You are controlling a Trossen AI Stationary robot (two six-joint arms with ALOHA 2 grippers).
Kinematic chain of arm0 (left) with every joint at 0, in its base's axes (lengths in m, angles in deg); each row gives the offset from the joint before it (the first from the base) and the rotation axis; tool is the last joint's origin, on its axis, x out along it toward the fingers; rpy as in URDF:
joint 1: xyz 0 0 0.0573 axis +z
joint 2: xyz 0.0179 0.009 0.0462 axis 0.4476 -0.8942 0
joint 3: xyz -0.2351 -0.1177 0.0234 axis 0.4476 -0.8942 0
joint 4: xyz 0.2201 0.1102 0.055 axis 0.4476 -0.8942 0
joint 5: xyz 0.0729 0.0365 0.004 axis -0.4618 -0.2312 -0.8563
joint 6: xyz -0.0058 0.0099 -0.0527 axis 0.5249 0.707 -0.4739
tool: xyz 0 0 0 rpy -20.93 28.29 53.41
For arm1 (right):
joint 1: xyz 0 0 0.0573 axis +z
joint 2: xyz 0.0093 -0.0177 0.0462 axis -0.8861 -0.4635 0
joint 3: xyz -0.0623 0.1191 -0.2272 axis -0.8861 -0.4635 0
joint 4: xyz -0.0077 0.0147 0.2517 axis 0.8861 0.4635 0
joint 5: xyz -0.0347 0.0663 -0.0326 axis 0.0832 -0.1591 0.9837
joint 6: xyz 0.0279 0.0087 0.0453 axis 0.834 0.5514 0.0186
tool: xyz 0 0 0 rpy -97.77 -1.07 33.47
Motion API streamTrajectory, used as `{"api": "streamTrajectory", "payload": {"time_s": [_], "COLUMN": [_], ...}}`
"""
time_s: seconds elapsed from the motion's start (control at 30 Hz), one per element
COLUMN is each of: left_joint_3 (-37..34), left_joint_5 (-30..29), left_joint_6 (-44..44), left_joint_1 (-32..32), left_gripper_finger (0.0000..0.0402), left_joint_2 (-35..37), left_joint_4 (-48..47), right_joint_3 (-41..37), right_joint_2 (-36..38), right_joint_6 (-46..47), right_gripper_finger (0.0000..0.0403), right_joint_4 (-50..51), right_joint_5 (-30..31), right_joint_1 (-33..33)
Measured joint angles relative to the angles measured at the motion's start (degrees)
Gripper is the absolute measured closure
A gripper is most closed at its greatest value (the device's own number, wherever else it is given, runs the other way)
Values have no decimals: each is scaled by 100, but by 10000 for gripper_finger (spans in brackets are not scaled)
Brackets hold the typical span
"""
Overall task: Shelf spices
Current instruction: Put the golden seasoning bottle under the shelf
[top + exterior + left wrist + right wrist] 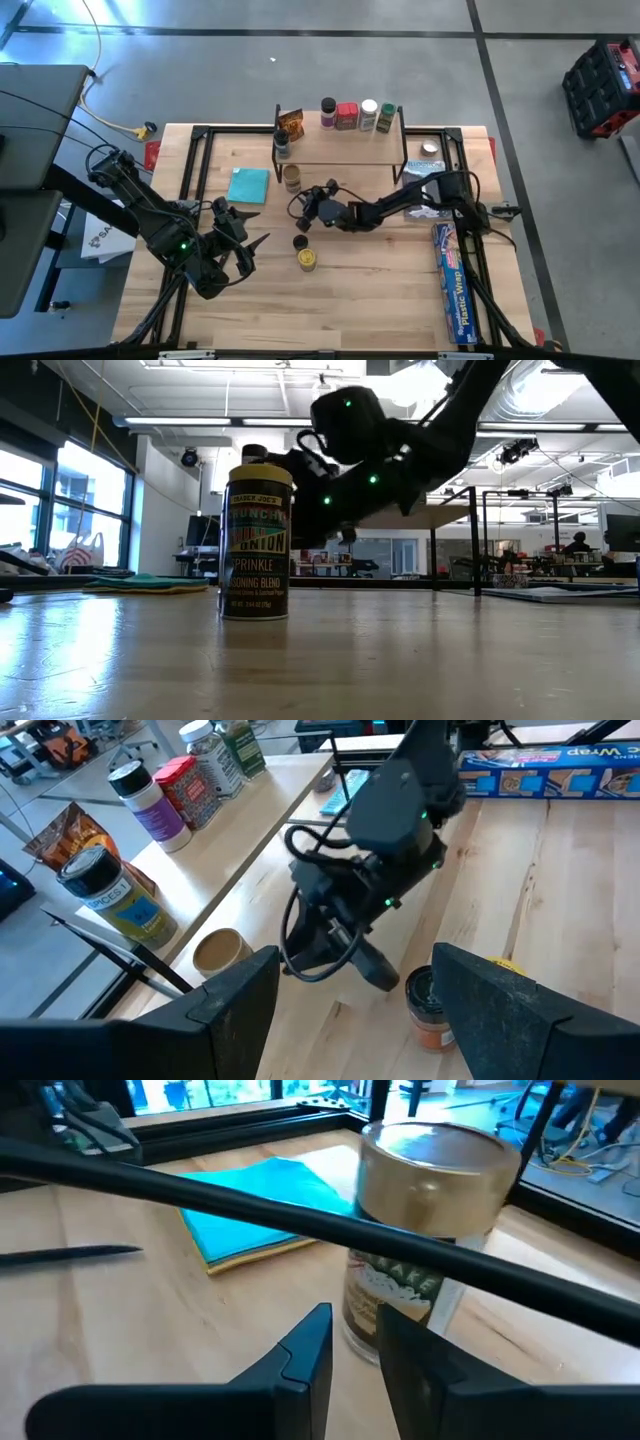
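Shelf (340, 145): light board on thin black legs, at the table's far edge, centre.
On the shelf: orange-brown packet (291, 120), purple-labelled jar with dark cap (328, 112), red tin (346, 117), white-capped jar (368, 115), green jar (386, 118); blue-and-yellow jar with dark cap (281, 141) at the left end.
Under the shelf: gold-lidded jar (291, 177), standing on the table beside the teal cloth (248, 185).
Out on the table: yellow-topped tin (307, 259) and dark-capped orange jar (300, 243), close together near the middle; silver-lidded tin (429, 149) right of the shelf.
Right gripper (312, 204): low over the table just in front of the gold-lidded jar, fingers nearly closed with a thin gap, holding nothing.
Left gripper (240, 243): near the table's left front, fingers spread wide, empty.
Surface: pale wooden tabletop (350, 300), black frame rails around it.
Room: grey concrete floor, windows at left, ceiling strip lights.
Writing: "SPRINKLE", "SEASONING BLEND" on the yellow-topped tin; "Wrap" on the long blue box (455, 280) at the right edge.
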Motion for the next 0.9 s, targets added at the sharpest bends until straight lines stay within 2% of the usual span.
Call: {"api": "streamTrajectory", "payload": {"time_s": [0.2, 0.4, 0.7, 0.9], "left_joint_3": [0, 0, 0, 0], "left_joint_5": [67, 193, 289, 286], "left_joint_6": [5, 51, 57, 58], "left_joint_1": [0, 0, 0, -4], "left_gripper_finger": [142, 142, 142, 142], "left_joint_2": [0, 0, 0, 0], "left_joint_4": [-1, 1, -11, -10], "right_joint_3": [459, 1094, 2083, 2334], "right_joint_2": [-360, -709, -1205, -1238], "right_joint_6": [105, 66, -535, -776], "right_gripper_finger": [328, 328, 328, 328], "right_joint_4": [83, 693, 1556, 1812], "right_joint_5": [-459, -276, -243, -87], "right_joint_1": [-201, -311, -537, -581]}}
